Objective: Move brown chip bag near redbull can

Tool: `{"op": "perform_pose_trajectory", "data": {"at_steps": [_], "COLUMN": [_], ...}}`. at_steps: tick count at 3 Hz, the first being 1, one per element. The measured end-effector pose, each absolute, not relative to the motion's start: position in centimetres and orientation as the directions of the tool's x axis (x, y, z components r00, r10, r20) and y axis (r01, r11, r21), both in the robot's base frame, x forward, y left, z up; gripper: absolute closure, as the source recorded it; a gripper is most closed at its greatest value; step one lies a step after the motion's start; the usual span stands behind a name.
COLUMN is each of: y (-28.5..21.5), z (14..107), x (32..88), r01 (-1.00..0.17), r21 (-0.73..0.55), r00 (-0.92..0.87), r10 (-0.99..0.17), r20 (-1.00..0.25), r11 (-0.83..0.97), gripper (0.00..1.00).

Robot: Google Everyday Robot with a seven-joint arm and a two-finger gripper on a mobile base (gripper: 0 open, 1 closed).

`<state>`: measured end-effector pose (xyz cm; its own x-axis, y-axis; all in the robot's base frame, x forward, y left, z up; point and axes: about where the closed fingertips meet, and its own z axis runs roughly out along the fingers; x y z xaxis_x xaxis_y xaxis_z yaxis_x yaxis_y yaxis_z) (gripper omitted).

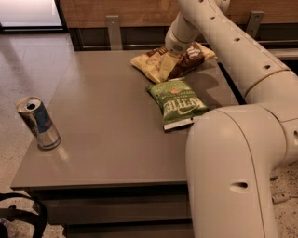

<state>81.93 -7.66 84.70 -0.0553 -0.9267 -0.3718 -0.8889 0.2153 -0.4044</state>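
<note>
Grey-brown was the table (pixel 107 139) I was looking across, and the brown chip bag (pixel 156 65) lay crumpled at its far side, right of the middle, with its pale yellow part to the left and its dark brown part to the right. My arm (pixel 233 51) came in from the right foreground, rose out of the top of the view and bent back down toward that bag. The end effector (pixel 173 49) sat right on the upper middle of the bag, pressed into the crinkled foil. From this angle I could not tell whether it was apart, together or clamped on the bag, since the wrist housing covered that spot. Just in front of the brown bag lay a smaller green chip bag (pixel 179 103), flat on the table with its lettering upside down to me. Whether the two bags touched I could not make out. The redbull can (pixel 39 124) stood upright near the table's left edge, toward the front corner, its opened top showing, well apart from both bags. A broad bare stretch of table lay between the can and the brown chip bag. Beyond the table I saw a pale speckled floor (pixel 28 60) on the left and a wood-panelled wall (pixel 116 9) behind.
</note>
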Motion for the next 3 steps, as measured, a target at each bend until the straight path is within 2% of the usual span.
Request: {"op": "perform_pose_trajectory", "data": {"at_steps": [3], "y": [-7.25], "z": [84.04], "x": [82.02], "r01": [-0.896], "r21": [-0.394], "r00": [-0.053], "r10": [-0.929], "r20": [-0.367], "r11": [0.207], "gripper": [0.68]}}
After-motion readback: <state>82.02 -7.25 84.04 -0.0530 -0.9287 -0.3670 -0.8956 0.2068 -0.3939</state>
